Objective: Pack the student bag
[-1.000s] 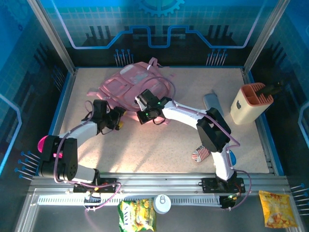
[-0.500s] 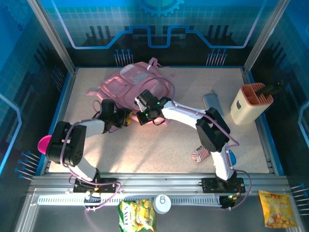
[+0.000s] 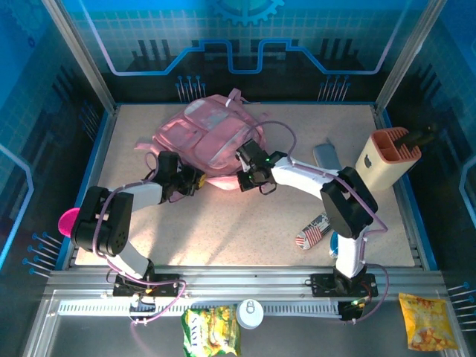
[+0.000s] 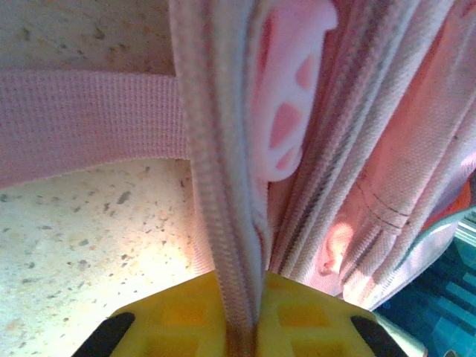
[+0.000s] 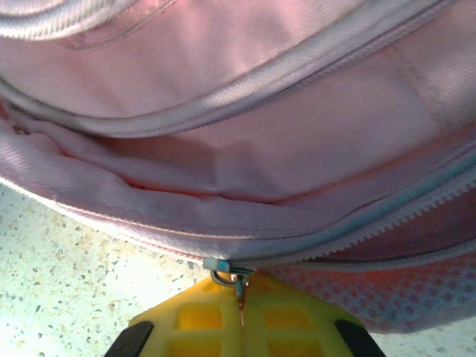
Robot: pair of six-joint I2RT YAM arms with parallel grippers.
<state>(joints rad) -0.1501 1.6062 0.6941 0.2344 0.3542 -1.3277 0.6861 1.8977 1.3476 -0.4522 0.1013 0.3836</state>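
The student bag (image 3: 208,134), a soft pink backpack, lies at the back left of the table. My left gripper (image 3: 195,181) is at its near edge. In the left wrist view its yellow fingers (image 4: 186,316) are shut on a ribbed zip edge (image 4: 219,186) of the bag, with a pink strap (image 4: 82,119) lying across the table beside it. My right gripper (image 3: 244,169) is at the bag's near right side. In the right wrist view its yellow fingers (image 5: 201,316) are shut on the metal zip pull (image 5: 236,281), under the bag's pink fabric (image 5: 245,149).
A beige-and-orange pen holder (image 3: 387,158) stands at the right, with a grey flat item (image 3: 327,156) beside it. A flag-patterned item (image 3: 312,234) lies near the right arm. A pink object (image 3: 68,220) sits at the left edge. Snack packs (image 3: 210,331) lie off the table's front.
My left gripper moved right to the bag's near edge and shut on it. My right gripper slid right along the bag with the zip pull in it.
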